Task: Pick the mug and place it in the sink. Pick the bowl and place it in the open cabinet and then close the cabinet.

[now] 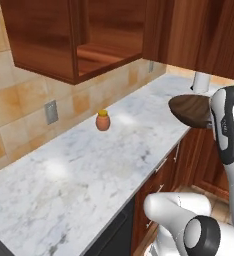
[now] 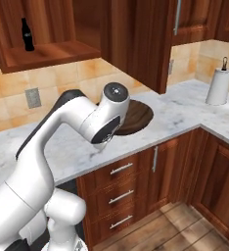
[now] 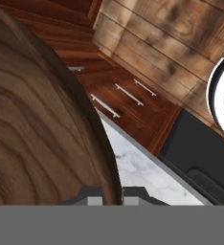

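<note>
Left base view: one bowl, one jar, perhaps.

I find nothing legible here: the dark bottle in the cabinet carries a label too small for me to read.

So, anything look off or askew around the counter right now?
Only the bowl: it is held tilted in the air above the counter, because the shut hand grips its rim. The small jar stands upright, nothing spilled.
</note>
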Robot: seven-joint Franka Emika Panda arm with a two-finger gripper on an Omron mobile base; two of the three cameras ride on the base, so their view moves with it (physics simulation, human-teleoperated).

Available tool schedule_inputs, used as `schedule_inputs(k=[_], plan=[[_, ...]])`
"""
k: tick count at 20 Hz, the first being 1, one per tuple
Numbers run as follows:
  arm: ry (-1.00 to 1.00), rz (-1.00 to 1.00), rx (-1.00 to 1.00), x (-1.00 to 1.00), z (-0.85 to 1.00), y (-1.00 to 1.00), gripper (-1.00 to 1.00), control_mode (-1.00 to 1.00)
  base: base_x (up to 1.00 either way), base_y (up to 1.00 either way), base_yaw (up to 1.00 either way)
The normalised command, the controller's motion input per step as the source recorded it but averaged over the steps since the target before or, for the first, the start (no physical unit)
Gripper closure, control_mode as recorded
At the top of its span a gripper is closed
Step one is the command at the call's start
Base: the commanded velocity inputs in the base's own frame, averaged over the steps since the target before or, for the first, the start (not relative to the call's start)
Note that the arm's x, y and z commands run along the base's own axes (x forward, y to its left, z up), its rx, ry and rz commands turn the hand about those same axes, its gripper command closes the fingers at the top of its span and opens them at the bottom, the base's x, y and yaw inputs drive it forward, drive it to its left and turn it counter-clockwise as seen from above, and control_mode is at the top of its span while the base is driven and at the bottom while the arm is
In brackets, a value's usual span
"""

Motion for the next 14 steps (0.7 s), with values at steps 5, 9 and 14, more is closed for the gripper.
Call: schedule_inputs(k=[5,9,14], plan=[[0.00,0.00,0.00,0.00,0.00,0.00,1.00,1.00,0.93,0.56,0.00],[0.00,0.00,0.00,0.00,0.00,0.00,1.00,1.00,1.00,0.78,0.01],[0.00,0.00,0.00,0.00,0.00,0.00,1.00,1.00,0.72,0.83,0.28]])
